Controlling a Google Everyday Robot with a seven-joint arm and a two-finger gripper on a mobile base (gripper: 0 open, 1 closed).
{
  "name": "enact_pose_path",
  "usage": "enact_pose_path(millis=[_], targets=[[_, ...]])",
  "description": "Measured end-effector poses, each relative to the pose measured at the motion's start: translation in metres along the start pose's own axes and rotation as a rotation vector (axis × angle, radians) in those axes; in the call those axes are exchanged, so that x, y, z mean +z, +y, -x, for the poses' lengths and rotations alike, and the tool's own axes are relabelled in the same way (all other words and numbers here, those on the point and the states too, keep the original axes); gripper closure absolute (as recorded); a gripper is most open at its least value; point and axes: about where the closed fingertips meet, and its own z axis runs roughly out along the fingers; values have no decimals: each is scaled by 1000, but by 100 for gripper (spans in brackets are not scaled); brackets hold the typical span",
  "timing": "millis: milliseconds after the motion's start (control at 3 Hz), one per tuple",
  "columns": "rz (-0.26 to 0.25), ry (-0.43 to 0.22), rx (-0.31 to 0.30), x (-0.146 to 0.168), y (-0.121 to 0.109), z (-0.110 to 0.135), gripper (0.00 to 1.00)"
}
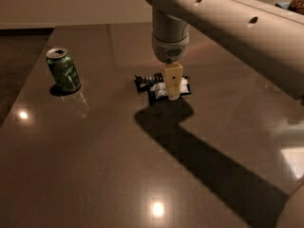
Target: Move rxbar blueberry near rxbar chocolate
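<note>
**Gripper down on the blueberry bar, chocolate bar right alongside**

And here we are at the middle of the table [90, 170], dark and glossy, with ceiling lights glinting off it. The big pale arm [228, 20] sweeps in from the upper right and drops straight down at the wrist, putting the gripper [174, 92] squarely on top of the rxbar blueberry [160, 91].

The bar lies flat on the surface. Its white label panel shows to the left of the gripper and a strip of blue wrapper pokes out to the right. The gripper's pale tip covers the middle of the bar, reaching down to its near edge. Clenched on it or let go? From this angle I cannot tell.

Now look just to the left: the rxbar chocolate [144, 81], the small black one, also lies flat. It sits tight against the blueberry bar's upper-left corner, and they appear to touch or even overlap there, though the exact edge is hard to make out.

Well off to the left stands a green can [63, 70], upright, tab end up, far apart from both bars. A heavy shadow [209, 165] of the arm runs from the bars toward the lower right.
</note>
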Motion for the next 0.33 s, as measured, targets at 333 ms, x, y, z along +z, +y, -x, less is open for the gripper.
enact_pose_path(millis=[333], targets=[[0,0,0,0,0,0,0]])
